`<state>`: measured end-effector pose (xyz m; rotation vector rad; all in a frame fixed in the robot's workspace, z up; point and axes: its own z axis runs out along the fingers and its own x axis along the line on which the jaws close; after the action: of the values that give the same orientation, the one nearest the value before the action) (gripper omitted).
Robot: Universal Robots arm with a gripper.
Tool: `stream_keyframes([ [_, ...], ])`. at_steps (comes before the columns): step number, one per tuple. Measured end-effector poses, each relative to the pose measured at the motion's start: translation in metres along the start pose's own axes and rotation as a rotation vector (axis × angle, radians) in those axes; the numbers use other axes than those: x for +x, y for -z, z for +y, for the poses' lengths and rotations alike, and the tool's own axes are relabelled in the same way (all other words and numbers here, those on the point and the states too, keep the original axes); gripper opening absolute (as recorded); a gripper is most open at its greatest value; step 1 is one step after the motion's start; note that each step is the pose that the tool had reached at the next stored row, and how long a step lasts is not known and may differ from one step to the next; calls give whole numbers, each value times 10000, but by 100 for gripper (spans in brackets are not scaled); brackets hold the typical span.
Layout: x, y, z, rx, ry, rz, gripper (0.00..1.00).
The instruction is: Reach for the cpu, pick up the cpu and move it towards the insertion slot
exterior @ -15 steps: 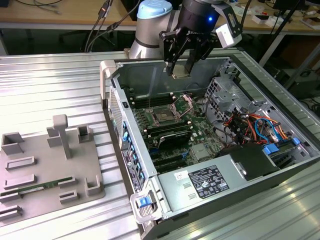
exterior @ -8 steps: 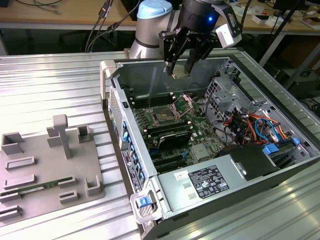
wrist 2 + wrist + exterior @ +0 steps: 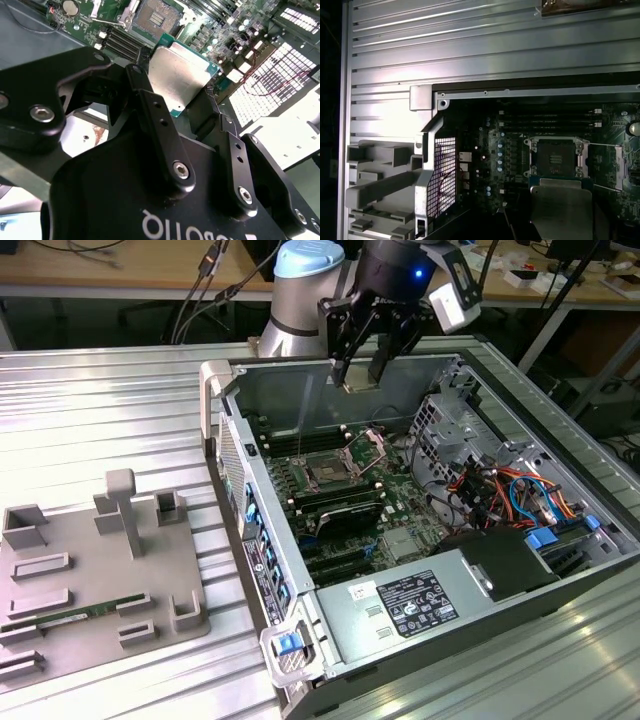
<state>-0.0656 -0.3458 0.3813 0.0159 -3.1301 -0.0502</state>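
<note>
The cpu [image 3: 360,381], a flat silvery square with a thin green rim, hangs in the air above the rear of the open computer case, and my gripper [image 3: 361,373] is shut on it. In the second wrist view the black fingers [image 3: 150,107] clamp the cpu [image 3: 182,75] by two opposite edges. The insertion slot [image 3: 330,472], a dark square socket with its metal frame swung open, lies on the green motherboard below and nearer the camera. Both wrist views show the insertion slot [image 3: 156,17] [image 3: 555,157] just past the cpu [image 3: 562,205].
A grey plastic tray [image 3: 100,570] with a green memory stick [image 3: 60,618] lies to the exterior view's left of the case. The case's walls [image 3: 245,450], power supply [image 3: 410,605], drive cage and coloured cables [image 3: 500,490] surround the motherboard. Black memory slots [image 3: 335,510] flank the socket.
</note>
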Motion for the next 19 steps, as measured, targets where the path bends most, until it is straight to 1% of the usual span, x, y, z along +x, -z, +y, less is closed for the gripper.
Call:
stream_keyframes([
  [12, -86, -6, 158, 0, 0, 0, 55],
  [15, -111, -8, 213, 0, -1, 0, 55],
  [17, -119, -9, 231, -1, 0, 0, 55],
  [19, -121, -8, 234, 0, 1, 0, 55],
])
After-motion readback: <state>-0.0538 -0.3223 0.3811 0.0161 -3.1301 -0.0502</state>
